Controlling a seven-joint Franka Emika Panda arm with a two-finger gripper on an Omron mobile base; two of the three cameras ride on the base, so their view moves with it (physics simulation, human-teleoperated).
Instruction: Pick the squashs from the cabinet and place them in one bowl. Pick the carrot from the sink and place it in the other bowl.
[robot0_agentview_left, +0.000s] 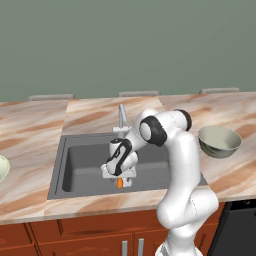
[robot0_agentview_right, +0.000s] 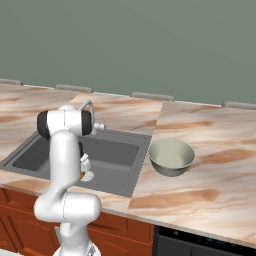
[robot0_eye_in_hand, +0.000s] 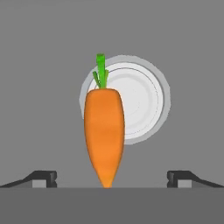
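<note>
The orange carrot (robot0_eye_in_hand: 105, 131) with a green top lies on the floor of the dark grey sink (robot0_agentview_left: 85, 162), partly over the round drain (robot0_eye_in_hand: 142, 103). My gripper (robot0_eye_in_hand: 112, 179) hangs open just above it, one fingertip on each side of the carrot's pointed end and neither touching. From the left base view the gripper (robot0_agentview_left: 120, 179) is low inside the basin, with the carrot (robot0_agentview_left: 120, 183) peeking out beneath it. The other bowl (robot0_agentview_left: 220, 141), greyish, stands on the counter right of the sink (robot0_agentview_right: 117, 155). One bowl (robot0_agentview_left: 2, 167), pale green, shows at the left edge. The squashs and the cabinet are out of view.
A slim silver tap (robot0_agentview_left: 121, 117) rises behind the basin, close to my forearm. Marble counter (robot0_agentview_right: 200, 190) runs on both sides of the sink. Red-brown drawers (robot0_agentview_left: 80, 240) sit below the front edge, and a dark appliance front (robot0_agentview_left: 240, 230) is at the lower right.
</note>
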